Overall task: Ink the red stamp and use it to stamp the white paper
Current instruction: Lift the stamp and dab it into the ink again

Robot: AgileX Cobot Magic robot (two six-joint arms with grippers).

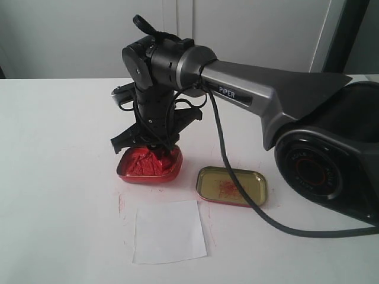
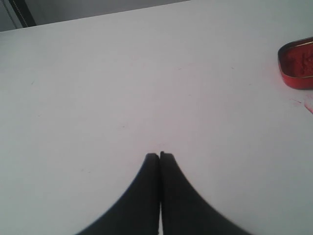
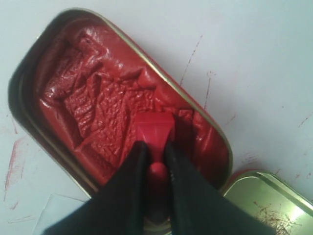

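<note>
Inking step. Aim later for white paper [image 1: 169,231], blank, near ink tin [image 1: 148,176]. Ignore left gripper [image 2: 160,155], pinched empty over table [image 2: 73,98]. With right gripper [image 3: 154,147] clamped on red stamp [image 3: 154,128], base in paste [image 3: 98,107]: press flat, lift straight, clear tin rim.
</note>
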